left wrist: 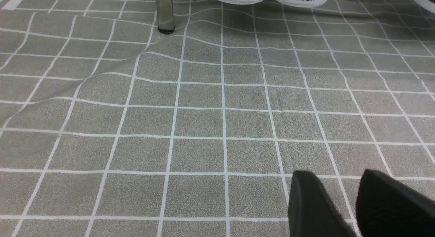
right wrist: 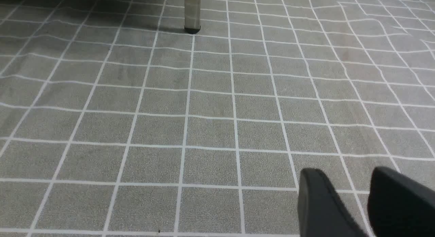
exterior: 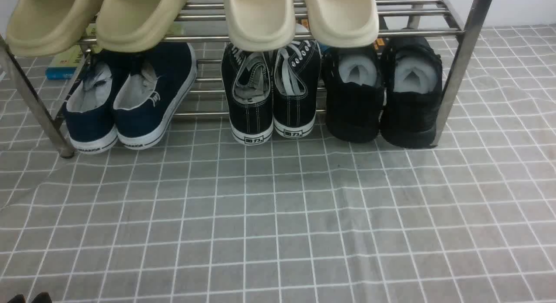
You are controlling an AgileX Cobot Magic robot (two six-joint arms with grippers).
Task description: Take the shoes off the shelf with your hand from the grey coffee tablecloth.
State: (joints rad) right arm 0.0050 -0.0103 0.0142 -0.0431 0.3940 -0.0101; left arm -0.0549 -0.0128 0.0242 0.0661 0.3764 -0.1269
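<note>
Grey-taupe tablecloth (exterior: pixel 278 233) with a white grid spreads under everything, slightly wrinkled, and on it stands the metal shoe rack (exterior: pixel 461 68). I find the all-black sneakers (exterior: pixel 382 107) on its lower tier, at the right end, against the slanted leg, the canvas pair (exterior: pixel 269 103) just beside them.

I judge the step to be the first approach. I would bring the right pincer (right wrist: pixel 343 172) in low from the front, under the upper bars, straddle one heel collar, close gently, then draw the shoe straight out so it clears leg and neighbour. That pincer stands partly open with nothing between its fingers; my left pincer (left wrist: pixel 329 174) looks much the same, also empty.

Both black heels face me, toes pointing away under the rack, long axes running front to back.
</note>
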